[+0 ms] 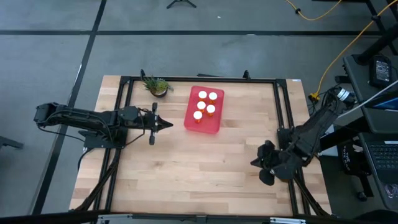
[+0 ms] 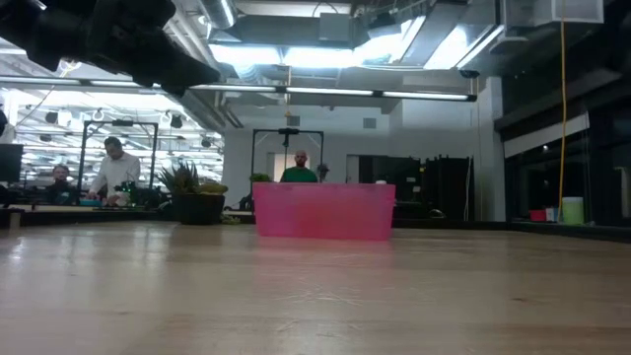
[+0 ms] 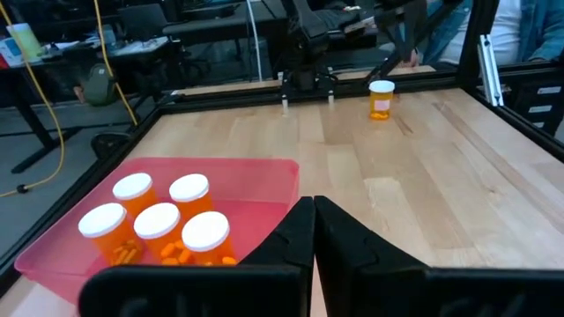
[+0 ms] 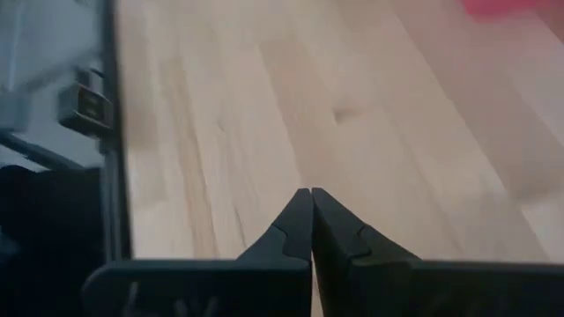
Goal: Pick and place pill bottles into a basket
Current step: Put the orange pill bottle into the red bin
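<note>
Across the wooden desk (image 1: 205, 168), five pill bottles (image 3: 160, 222) already sit in the basket (image 1: 203, 109) beside your closed, empty left end effector (image 3: 313, 211), so you likely must still fetch the sixth bottle (image 3: 382, 99) standing well ahead of it, while the right end effector (image 4: 311, 204) moves along closed.

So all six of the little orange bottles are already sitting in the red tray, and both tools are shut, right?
Not quite: the red tray holds five bottles. The sixth bottle stands on the table, as the left wrist view shows. The left tool and right tool are indeed shut.
</note>
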Controlling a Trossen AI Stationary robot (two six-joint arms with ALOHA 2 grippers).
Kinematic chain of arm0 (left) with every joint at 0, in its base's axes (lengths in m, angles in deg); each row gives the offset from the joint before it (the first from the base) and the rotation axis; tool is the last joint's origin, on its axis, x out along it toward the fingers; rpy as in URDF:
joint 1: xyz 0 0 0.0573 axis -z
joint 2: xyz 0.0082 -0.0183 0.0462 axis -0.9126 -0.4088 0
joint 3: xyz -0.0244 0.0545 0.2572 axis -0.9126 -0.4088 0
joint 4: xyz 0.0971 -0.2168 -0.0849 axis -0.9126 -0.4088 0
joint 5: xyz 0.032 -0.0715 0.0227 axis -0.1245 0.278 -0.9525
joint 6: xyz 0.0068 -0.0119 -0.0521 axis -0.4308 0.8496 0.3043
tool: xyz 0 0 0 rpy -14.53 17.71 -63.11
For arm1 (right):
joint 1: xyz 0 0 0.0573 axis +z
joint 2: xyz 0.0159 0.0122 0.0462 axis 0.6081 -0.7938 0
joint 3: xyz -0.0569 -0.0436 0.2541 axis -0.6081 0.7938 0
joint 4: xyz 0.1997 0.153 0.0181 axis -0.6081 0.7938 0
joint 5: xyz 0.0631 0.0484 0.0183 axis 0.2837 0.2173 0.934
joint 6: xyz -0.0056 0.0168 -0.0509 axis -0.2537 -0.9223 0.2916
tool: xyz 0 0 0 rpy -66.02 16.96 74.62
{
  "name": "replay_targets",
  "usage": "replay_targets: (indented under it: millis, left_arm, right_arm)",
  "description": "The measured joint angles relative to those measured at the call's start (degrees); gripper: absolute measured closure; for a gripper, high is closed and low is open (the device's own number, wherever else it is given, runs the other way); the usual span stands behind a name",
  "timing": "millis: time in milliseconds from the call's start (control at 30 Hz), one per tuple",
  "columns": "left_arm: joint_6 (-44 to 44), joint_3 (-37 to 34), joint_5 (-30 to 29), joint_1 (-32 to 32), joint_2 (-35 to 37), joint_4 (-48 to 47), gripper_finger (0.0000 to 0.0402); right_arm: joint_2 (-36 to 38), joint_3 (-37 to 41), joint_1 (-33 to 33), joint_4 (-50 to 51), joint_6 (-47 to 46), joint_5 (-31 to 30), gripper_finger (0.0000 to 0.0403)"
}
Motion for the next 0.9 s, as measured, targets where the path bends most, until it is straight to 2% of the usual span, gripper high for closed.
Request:
replay_targets:
  millis: [200, 600, 767, 900]
  left_arm:
    - [0.0, 0.0, -0.4, 0.0, 0.0, 0.0, 0.0400]
    - [-0.1, 0.0, -0.4, 0.0, 0.0, 0.0, 0.0400]
    - [-0.1, 0.0, -0.4, 0.0, 0.0, 0.0, 0.0399]
    - [-0.1, 0.0, -0.4, 0.0, 0.0, 0.0, 0.0400]
  right_arm:
    - [-7.8, -11.1, 6.9, 17.2, -18.3, -0.1, 0.0403]
    - [-27.7, -28.2, 19.0, 39.4, -55.3, 0.9, 0.0403]
    - [-34.3, -32.9, 22.3, 45.1, -65.6, 1.6, 0.0398]
    - [-37.1, -33.4, 23.2, 44.8, -68.4, 1.6, 0.0388]
